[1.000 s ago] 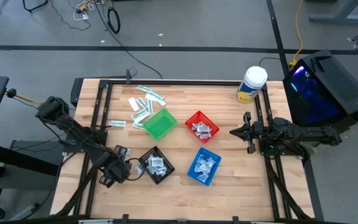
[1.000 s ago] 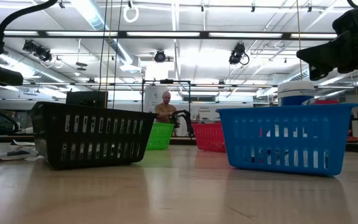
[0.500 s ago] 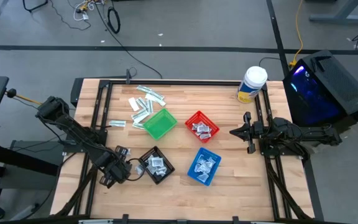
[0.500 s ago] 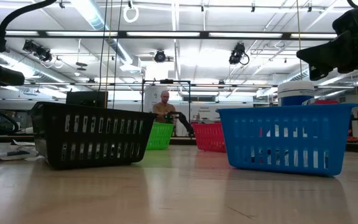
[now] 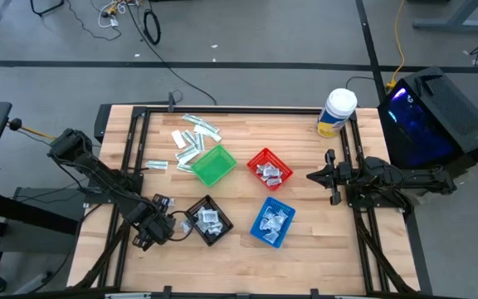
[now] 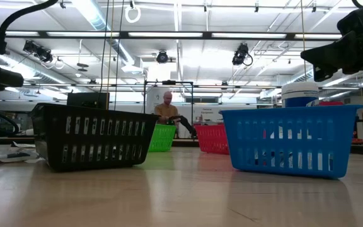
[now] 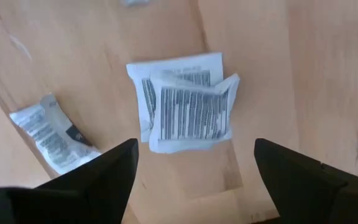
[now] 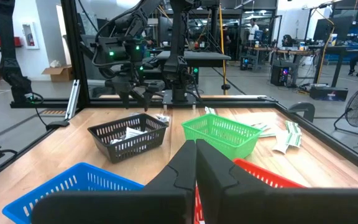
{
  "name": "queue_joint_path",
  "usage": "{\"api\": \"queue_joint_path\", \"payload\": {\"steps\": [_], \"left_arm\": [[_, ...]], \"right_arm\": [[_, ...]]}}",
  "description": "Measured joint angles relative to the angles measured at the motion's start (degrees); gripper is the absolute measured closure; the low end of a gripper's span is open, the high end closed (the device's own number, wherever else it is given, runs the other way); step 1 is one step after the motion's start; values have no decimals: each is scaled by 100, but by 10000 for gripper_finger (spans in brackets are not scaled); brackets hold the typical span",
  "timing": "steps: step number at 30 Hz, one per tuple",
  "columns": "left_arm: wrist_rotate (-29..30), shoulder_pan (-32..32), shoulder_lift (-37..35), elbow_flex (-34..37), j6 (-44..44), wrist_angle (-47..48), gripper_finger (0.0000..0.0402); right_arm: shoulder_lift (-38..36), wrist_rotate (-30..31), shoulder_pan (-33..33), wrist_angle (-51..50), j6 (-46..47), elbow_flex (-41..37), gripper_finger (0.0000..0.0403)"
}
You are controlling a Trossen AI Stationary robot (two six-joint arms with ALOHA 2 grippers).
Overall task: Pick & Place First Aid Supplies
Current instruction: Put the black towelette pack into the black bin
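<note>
- The left hand (image 5: 175, 222) sits over the near-left part of the bench (image 5: 305, 208), at the edge of the black basket (image 5: 208, 221); its fingers (image 7: 98, 177) stand wide apart and carry nothing.
- Seen from the left wrist, two squarish white sachets (image 7: 188, 106) lie stacked between those fingers, with a third packet (image 7: 51, 134) just beside them.
- The black basket holds several white packets; the red basket (image 5: 269, 169) and the blue basket (image 5: 271, 222) each hold some too.
- The green basket (image 5: 212, 165) stands near the middle of the bench, with loose narrow strips (image 5: 191, 137) lying on the wood beside it towards the far-left corner.
- The right hand (image 5: 315, 175) waits at the right side of the bench, fingers pressed together and holding nothing.
- A white-lidded tub (image 5: 336, 112) stands at the far-right corner.
- A person (image 6: 166, 108) sits in the room beyond.
</note>
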State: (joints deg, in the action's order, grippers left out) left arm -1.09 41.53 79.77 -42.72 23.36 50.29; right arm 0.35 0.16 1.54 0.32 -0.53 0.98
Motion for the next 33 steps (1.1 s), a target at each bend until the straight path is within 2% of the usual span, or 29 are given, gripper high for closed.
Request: {"api": "queue_joint_path", "payload": {"steps": [5,18,25,33], "left_arm": [[18,16,7,0,1,-378,71],[123,16,25,0,-62,-565,71],[129,18,398,0,-177,-595,71],[145,16,461,0,-230,-608,71]], "right_arm": [[-2,0,-2,1,2,1,390],[-2,-2,-2,2,2,-1,390],[1,0,0,0,-1,-1,390],[-1,0,0,0,2,-1,390]]}}
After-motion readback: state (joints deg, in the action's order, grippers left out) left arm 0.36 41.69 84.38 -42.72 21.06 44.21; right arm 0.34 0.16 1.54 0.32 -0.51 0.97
